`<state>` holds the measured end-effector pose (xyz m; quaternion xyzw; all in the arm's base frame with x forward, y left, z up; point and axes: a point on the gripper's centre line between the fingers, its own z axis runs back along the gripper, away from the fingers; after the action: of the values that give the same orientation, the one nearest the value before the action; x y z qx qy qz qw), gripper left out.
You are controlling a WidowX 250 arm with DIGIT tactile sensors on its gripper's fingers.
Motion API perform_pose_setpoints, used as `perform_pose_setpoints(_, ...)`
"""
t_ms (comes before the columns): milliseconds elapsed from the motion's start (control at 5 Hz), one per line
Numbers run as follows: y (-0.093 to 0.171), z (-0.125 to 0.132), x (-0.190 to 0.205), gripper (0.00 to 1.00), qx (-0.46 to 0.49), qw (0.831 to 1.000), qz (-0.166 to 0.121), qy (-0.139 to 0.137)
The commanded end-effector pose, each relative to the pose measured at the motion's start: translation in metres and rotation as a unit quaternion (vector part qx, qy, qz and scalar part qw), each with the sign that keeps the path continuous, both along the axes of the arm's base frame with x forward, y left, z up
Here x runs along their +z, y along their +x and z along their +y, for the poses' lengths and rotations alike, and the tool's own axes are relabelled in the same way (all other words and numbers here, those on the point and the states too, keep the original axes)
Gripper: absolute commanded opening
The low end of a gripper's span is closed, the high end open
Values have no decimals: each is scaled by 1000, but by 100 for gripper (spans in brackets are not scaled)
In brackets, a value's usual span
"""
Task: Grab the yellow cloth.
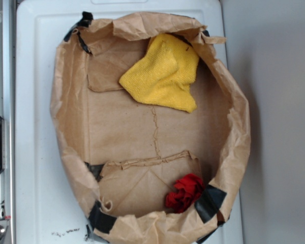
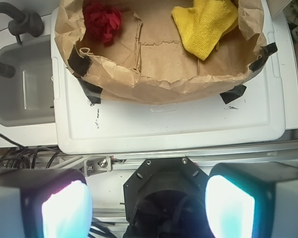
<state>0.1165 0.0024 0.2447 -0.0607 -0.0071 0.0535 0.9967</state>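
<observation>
The yellow cloth point(image 1: 163, 75) lies crumpled in the upper part of a brown paper bag tray point(image 1: 71, 91), partly draped up its far wall. In the wrist view the yellow cloth point(image 2: 204, 24) is at the top right, far from my gripper point(image 2: 148, 208). The gripper is open, with nothing between its two glowing pads point(image 2: 229, 206). It hovers over the robot's black base, well off the bag. In the exterior view the gripper is out of sight.
A small red cloth point(image 1: 185, 192) sits in the bag's lower right corner, and shows as the red cloth point(image 2: 102, 21) at the wrist view's top left. The bag rests on a white plastic lid point(image 2: 164, 124). A grey sink point(image 2: 25, 84) and cables point(image 2: 20, 156) lie to the left.
</observation>
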Motion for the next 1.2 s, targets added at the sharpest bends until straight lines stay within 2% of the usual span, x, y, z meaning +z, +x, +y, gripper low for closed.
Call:
perform_pose_setpoints(0,1,3,4,100,11,1000,-9,2)
perform_pose_setpoints(200,-35,-27,7,100,38,999,-27,5)
perform_pose_setpoints(400,-43,-41,0,100,49,998,-28,11)
perform_pose_setpoints(600,-6,-45,-14,100,86,996,8,33)
perform_pose_setpoints(1000,-6,-45,-14,100,86,996,8,33)
